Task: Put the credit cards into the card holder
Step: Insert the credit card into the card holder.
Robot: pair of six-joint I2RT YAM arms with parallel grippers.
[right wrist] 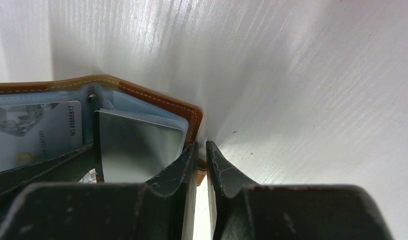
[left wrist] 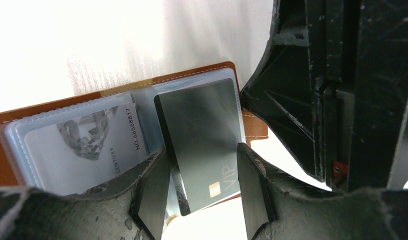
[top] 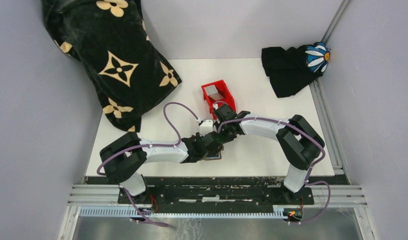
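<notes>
The card holder (left wrist: 192, 75) lies open on the white table, a brown wallet with clear sleeves, below the two wrists in the top view (top: 214, 156). A white card (left wrist: 77, 145) sits in its left sleeve. My left gripper (left wrist: 202, 192) is part open, its fingers at the long edges of a grey credit card (left wrist: 202, 130) marked VIP, whose far end lies over the right sleeve. My right gripper (right wrist: 202, 157) is shut on the card holder's right edge (right wrist: 192, 117) at the brown snap tab (left wrist: 254, 127). Another grey card (top: 215, 93) rests in the red bin.
The red bin (top: 227, 98) stands just behind the grippers. A black cloth with cream flowers (top: 112, 65) covers the back left corner. A second black cloth with a blue-and-white flower (top: 292, 67) lies at the back right. Grey walls close in on both sides.
</notes>
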